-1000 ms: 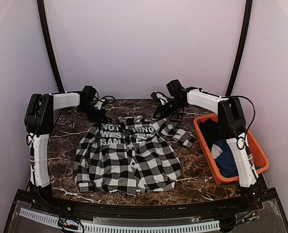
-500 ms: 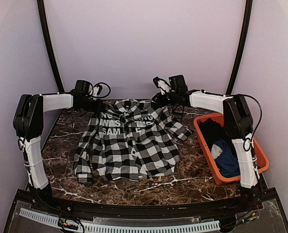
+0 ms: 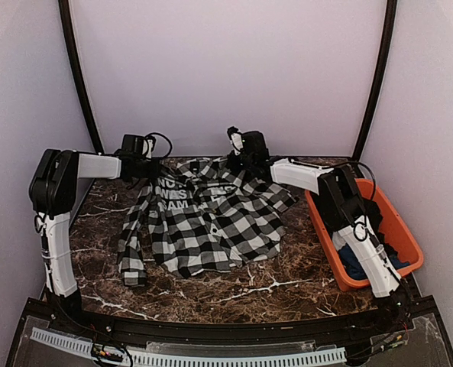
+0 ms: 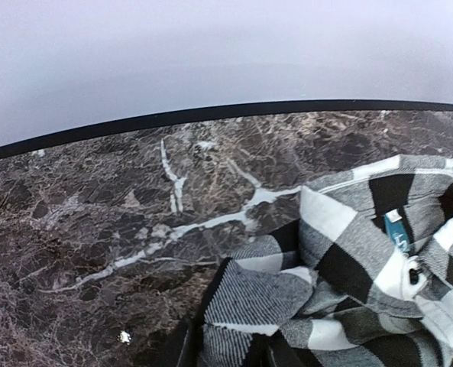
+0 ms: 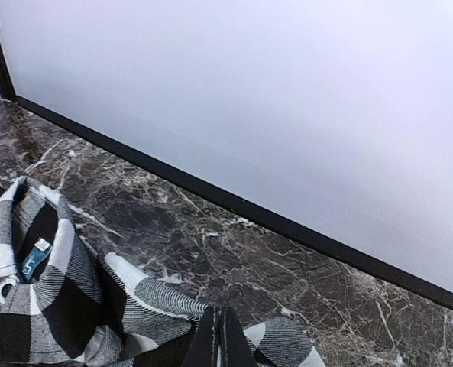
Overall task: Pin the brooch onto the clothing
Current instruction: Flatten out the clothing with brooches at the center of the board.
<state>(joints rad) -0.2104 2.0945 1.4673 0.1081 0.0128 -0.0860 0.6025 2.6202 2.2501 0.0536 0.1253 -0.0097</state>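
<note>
Jaws of the right gripper (image 5: 220, 342) are seen pressed together at the bottom of the right wrist view, and a fold of the clothing (image 3: 207, 222) appears to be pinched in them near the collar. Those of the left gripper (image 4: 230, 350) are set slightly apart with striped cloth lying between them. Whether that cloth is gripped or merely resting there cannot be told from this low, cropped view.

The clothing is spread on the counter (image 3: 287, 287), lettering uppermost, with its long axis running from the collar at the far edge to the hem toward the arm bases. Both jaws are placed at the collar end, one at each shoulder, so the body of the shirt lies nearward of them and neither arm is clearly nearer. No brooch can be made out.

Compared with a second ago, the shirt is found drawn toward the far wall, its hem farther from the near edge. The right gripper is shifted toward the far wall.
</note>
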